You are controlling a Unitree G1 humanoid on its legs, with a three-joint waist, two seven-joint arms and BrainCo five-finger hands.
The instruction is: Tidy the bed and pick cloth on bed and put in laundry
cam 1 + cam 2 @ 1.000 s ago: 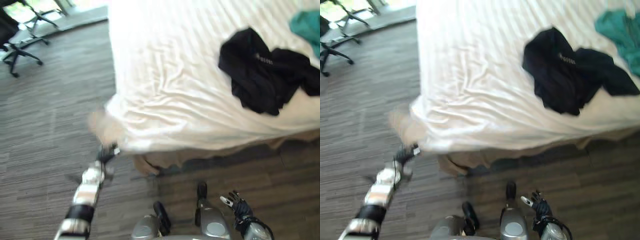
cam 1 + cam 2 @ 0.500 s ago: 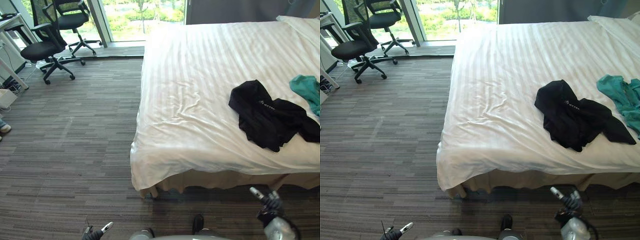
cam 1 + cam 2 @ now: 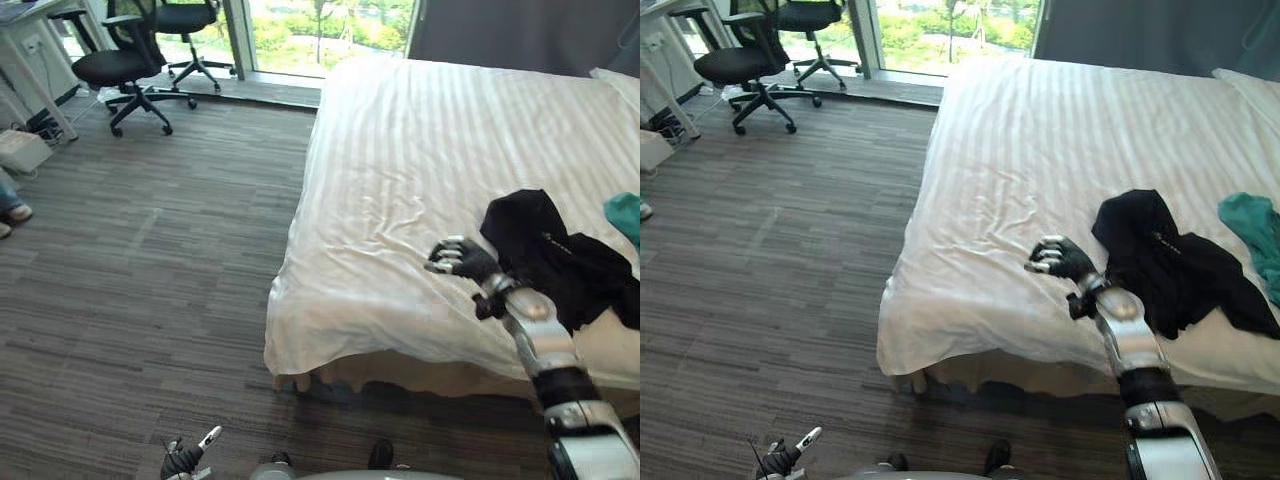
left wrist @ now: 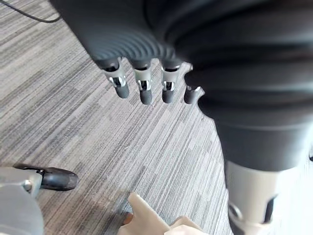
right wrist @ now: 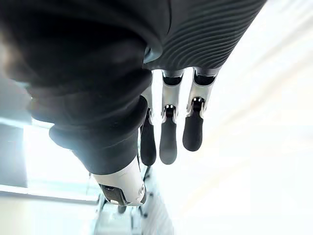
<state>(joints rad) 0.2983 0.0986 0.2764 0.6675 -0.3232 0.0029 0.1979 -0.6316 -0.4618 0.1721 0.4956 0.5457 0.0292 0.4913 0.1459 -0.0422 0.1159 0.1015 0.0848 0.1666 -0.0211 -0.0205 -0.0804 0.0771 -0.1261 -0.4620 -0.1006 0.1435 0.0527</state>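
Note:
A black cloth (image 3: 560,262) lies crumpled on the white bed sheet (image 3: 400,170) near the bed's right side. A teal cloth (image 3: 1252,228) lies just beyond it at the right edge. My right hand (image 3: 462,258) hovers over the sheet just left of the black cloth, a short gap apart. Its fingers are curled with nothing in them. My left hand (image 3: 186,461) hangs low over the floor at the lower left, and its fingers (image 4: 145,90) are straight and hold nothing.
Grey plank floor (image 3: 150,270) runs along the bed's left side. Two black office chairs (image 3: 125,62) and a desk (image 3: 30,40) stand at the far left by the window. A white box (image 3: 20,150) and a person's shoe (image 3: 10,212) are at the left edge. A pillow (image 3: 620,82) lies far right.
The camera has tilted up and shifted. My right arm rose from beside the bed's foot to over the sheet, and its fingers curled. My left arm dropped low.

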